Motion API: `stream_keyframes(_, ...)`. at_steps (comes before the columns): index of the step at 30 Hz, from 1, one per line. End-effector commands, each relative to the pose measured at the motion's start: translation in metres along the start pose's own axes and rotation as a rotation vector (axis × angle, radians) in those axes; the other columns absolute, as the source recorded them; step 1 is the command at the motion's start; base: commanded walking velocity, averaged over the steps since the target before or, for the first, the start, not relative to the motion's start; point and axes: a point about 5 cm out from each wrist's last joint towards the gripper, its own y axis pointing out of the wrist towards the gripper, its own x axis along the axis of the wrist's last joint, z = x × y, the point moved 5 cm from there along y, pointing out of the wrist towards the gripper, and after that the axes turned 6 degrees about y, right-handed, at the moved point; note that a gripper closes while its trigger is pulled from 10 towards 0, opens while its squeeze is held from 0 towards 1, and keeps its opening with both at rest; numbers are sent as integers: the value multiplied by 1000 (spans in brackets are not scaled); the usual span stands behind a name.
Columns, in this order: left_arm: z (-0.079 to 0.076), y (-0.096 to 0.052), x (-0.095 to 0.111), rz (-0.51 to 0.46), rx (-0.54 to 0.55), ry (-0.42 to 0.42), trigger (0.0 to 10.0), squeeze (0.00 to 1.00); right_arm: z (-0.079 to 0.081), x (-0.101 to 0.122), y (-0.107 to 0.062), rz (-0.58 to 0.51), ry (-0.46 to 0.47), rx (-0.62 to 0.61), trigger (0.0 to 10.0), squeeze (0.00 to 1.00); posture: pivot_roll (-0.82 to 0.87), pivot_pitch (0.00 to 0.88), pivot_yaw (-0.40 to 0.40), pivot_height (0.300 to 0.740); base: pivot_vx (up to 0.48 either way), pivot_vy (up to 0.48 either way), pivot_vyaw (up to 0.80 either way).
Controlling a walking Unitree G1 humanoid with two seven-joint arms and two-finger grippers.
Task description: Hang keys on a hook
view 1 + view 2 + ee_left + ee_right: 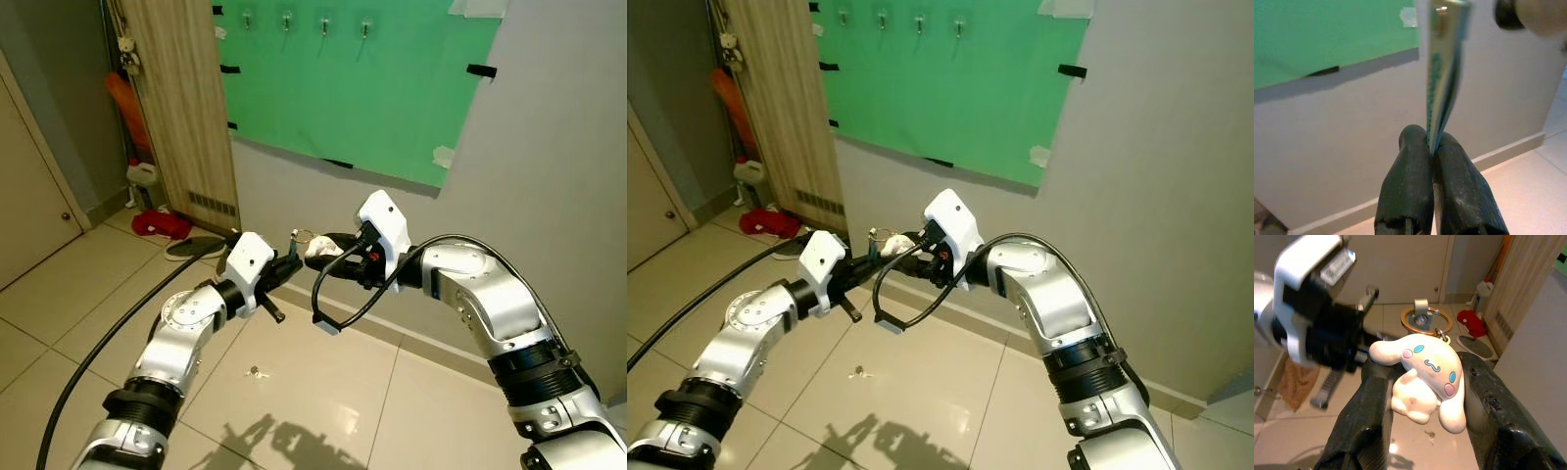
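- Left eye view: the left gripper (291,262) and right gripper (315,247) are brought tip to tip in mid-air, the keys (306,238) held between them, well below the hooks (323,26) on the green board (392,98).
- Right eye view: the same meeting is shown; the hooks lie far above both grippers.
- Left wrist view: the left gripper's fingers (1410,191) are clamped on a flat teal strap (1440,83).
- Right wrist view: the white plush charm (1422,377) is pinched between the right gripper's fingers (1369,416), the key ring (1426,319) just beyond.
- Risk: were either hold released unevenly, the keys could be dropped to the floor (323,382).
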Motion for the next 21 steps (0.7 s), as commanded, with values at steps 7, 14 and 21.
stream_keyframes(7,11,5,26,-52,-4,104,0,0,3,-5,2,14,-18,13,10000,0,-71,0,-5,740,0,0,0)
stream_keyframes(14,14,6,35,-67,-9,140,0,0,4,-7,2,19,-21,17,10000,0,-74,0,-6,740,0,0,0)
stream_keyframes(21,18,6,47,-89,-14,175,0,0,-5,-12,6,25,-5,-42,10000,0,-73,0,-6,740,0,0,0)
